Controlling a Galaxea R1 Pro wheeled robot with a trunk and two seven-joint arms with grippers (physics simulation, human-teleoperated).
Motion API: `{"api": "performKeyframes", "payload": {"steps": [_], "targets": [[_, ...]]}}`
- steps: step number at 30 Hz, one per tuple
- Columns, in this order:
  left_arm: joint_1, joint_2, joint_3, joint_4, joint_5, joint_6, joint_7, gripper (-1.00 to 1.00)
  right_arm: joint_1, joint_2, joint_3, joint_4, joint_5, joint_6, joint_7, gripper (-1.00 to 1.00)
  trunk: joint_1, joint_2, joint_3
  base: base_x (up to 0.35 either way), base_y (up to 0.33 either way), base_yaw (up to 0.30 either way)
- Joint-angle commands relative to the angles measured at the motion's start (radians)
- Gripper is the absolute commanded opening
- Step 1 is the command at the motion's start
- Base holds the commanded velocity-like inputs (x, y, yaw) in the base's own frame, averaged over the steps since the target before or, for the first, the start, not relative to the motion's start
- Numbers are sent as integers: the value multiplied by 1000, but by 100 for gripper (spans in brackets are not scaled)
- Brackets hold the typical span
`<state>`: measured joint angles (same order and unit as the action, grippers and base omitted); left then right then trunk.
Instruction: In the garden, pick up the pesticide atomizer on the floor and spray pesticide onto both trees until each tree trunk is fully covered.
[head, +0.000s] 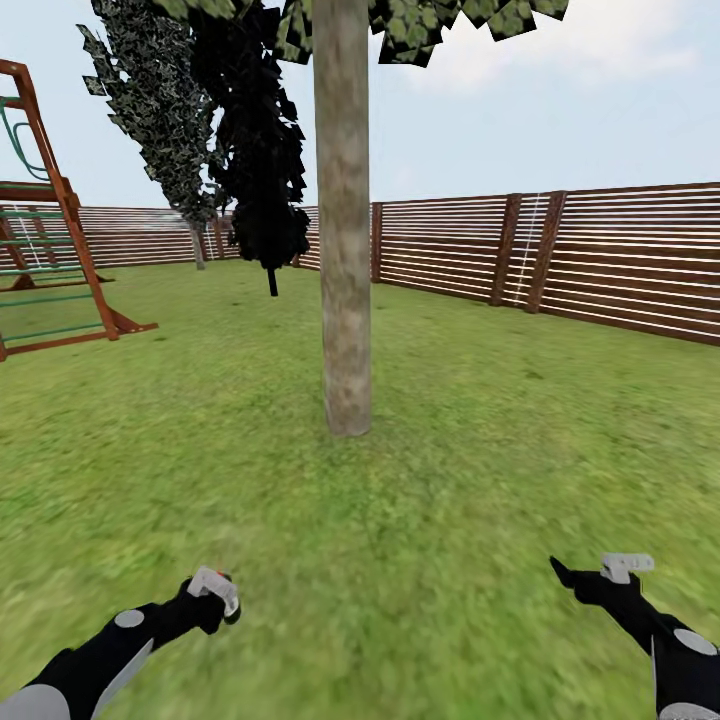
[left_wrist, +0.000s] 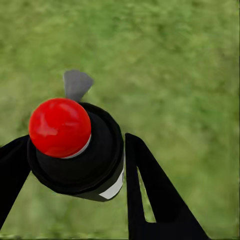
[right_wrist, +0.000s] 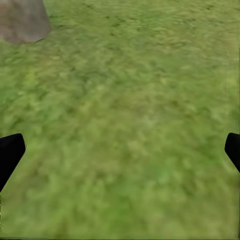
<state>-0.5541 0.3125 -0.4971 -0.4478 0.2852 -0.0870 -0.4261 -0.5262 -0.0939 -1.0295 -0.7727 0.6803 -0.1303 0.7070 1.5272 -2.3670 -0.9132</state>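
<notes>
The pesticide atomizer (left_wrist: 82, 165), a black body with a red round cap and a grey nozzle, sits between the fingers of my left gripper (left_wrist: 77, 139), which is shut on it. In the head view that left gripper (head: 220, 597) hangs low over the grass at the lower left, and a bit of the atomizer (head: 226, 580) shows red. My right gripper (head: 590, 572) is low at the lower right, open and holding nothing (right_wrist: 120, 150). One tree (head: 345, 250) with a thick pale trunk rises straight ahead. Its base (right_wrist: 22, 20) shows in the right wrist view. I cannot make out pesticide on the bark.
A brown slatted fence (head: 600, 260) rings the lawn at the back and right. A wooden climbing frame (head: 50, 250) stands at the left. Farther back are a dark thin-trunked tree (head: 262, 150) and a grey-green tree (head: 165, 120) near the fence. Open grass (head: 400, 520) lies between me and the trunk.
</notes>
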Motion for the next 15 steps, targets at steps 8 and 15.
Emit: {"api": "performKeyframes", "payload": {"steps": [8, 15], "targets": [[-101, 27, 2, -26, -166, 91, -342, -100, -11, 6, 578, 3, 5, 400, 3, 100, 0, 0, 0, 0, 0, 0], [-167, -48, 1, -28, -461, 150, -503, -100, -59, 121, 805, 0, 5, 461, 116, 100, 0, 0, 0, 0, 0, 0]]}}
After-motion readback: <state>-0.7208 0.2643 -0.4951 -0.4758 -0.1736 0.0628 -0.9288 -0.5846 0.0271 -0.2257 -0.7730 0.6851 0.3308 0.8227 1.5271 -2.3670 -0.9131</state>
